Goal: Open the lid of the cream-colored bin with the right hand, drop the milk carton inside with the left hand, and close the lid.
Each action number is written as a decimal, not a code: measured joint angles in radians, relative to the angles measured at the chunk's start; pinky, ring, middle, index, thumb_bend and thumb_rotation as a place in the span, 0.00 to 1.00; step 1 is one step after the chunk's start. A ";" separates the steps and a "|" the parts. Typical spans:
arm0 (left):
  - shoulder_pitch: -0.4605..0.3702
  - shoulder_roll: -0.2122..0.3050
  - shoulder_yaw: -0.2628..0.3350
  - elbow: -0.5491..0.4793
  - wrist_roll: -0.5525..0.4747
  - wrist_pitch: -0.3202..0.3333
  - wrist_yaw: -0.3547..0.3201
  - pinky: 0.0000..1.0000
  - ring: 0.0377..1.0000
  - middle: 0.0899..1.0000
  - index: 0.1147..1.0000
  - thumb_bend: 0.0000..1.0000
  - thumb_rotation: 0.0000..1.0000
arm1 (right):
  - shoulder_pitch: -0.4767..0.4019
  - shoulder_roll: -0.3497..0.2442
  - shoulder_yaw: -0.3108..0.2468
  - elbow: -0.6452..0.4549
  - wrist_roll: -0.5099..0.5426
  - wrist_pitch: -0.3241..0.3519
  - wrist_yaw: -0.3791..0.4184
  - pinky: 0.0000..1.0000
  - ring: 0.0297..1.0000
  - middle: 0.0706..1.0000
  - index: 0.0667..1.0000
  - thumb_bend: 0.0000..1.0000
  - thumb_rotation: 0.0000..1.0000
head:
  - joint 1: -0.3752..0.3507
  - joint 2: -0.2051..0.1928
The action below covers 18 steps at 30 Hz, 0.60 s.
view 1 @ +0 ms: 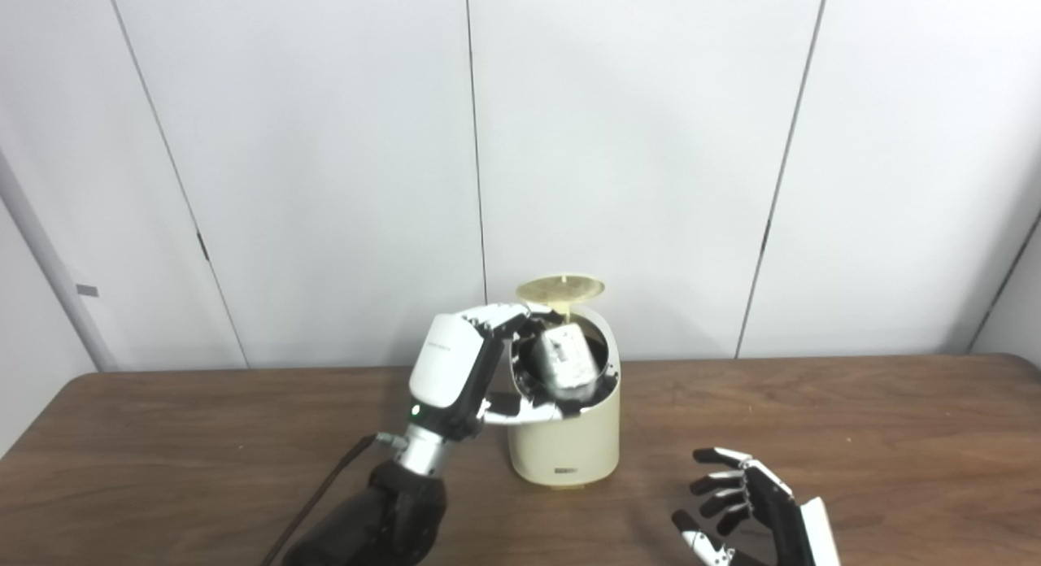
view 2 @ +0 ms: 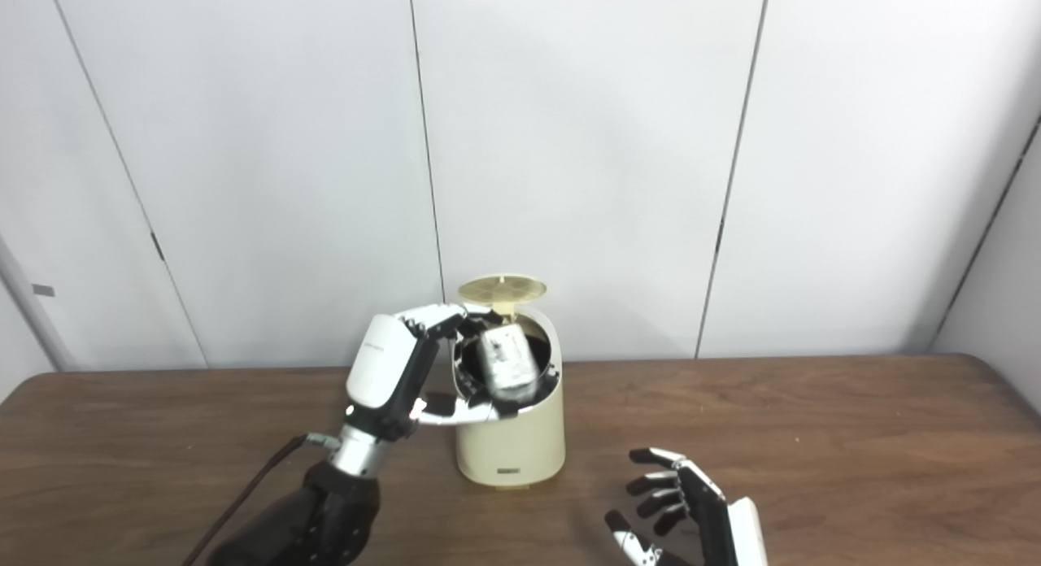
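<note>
At the bin's (view 1: 564,436) open mouth, the milk carton (view 1: 564,361) falls tilted, released from the left hand's (view 1: 455,371) fingers and thumb. Lid (view 1: 559,289) stands raised behind. Right hand (view 1: 752,509) hovers near the table (view 1: 854,436), fingers spread, holding nothing.

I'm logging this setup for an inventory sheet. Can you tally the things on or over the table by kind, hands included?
Bins: 1, the cream-colored bin, lid up
Cartons: 1, the milk carton, falling in at the bin's mouth
Robot hands: 2, left hand and right hand
Total: 4
</note>
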<state>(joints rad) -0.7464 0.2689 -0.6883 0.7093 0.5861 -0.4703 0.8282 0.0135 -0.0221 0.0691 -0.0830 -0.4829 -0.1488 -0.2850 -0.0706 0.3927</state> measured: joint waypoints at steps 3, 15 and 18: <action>0.024 -0.005 0.022 -0.019 0.015 -0.001 -0.032 0.68 0.70 0.71 0.78 1.00 0.48 | 0.005 -0.002 0.001 -0.005 -0.001 0.001 0.001 0.37 0.50 0.56 0.64 0.30 0.01 | 0.000 0.002; 0.031 -0.022 0.088 -0.022 0.064 -0.002 -0.077 0.68 0.70 0.72 0.77 1.00 0.47 | 0.006 -0.001 0.005 -0.005 -0.003 0.002 0.002 0.22 0.32 0.42 0.64 0.31 0.00 | 0.003 0.003; 0.043 -0.020 0.095 -0.057 0.040 -0.001 -0.103 0.69 0.70 0.71 0.77 1.00 0.45 | 0.006 -0.001 0.005 -0.005 -0.003 0.003 0.002 0.24 0.35 0.44 0.64 0.31 0.01 | 0.003 0.003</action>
<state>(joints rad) -0.7038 0.2486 -0.5930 0.6526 0.6259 -0.4712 0.7257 0.0193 -0.0230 0.0743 -0.0884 -0.4860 -0.1461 -0.2830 -0.0675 0.3958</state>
